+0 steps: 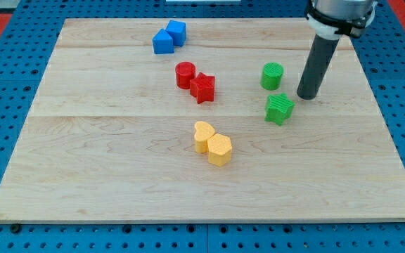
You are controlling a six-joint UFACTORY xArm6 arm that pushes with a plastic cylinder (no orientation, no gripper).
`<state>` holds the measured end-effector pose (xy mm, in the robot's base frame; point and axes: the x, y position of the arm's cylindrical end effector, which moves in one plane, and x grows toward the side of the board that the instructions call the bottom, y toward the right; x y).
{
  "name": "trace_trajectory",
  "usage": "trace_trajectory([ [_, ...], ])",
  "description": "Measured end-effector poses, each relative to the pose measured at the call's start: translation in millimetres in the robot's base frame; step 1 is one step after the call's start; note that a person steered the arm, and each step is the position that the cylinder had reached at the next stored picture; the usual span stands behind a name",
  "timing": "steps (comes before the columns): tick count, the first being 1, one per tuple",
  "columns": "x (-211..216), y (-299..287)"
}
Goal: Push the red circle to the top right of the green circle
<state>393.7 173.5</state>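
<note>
Left of the green circle [273, 75], the red circle [185, 74] is sitting unmoved, touching the red star [203, 87]. Nearly everything is remaining; my tip [306, 95], a bare rod holding nothing, is resting right of the green circle.

Dark rod [316, 63], white collar [327, 29]

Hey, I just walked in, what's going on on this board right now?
A robot arm with a dark rod is pushing small coloured blocks around a wooden board. My tip rests at the view's right of the green circle block and above-right of the green star block, touching neither. The red circle block it has to move sits well off to the view's left, against the red star block, so that push has not begun.
</note>
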Motion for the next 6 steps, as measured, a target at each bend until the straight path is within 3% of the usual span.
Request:
trace_trajectory([
  [1, -42, 8],
  [2, -115, 36],
  [3, -135, -70],
  [4, -111, -143],
  [5, -52, -177],
  [6, -46, -253],
])
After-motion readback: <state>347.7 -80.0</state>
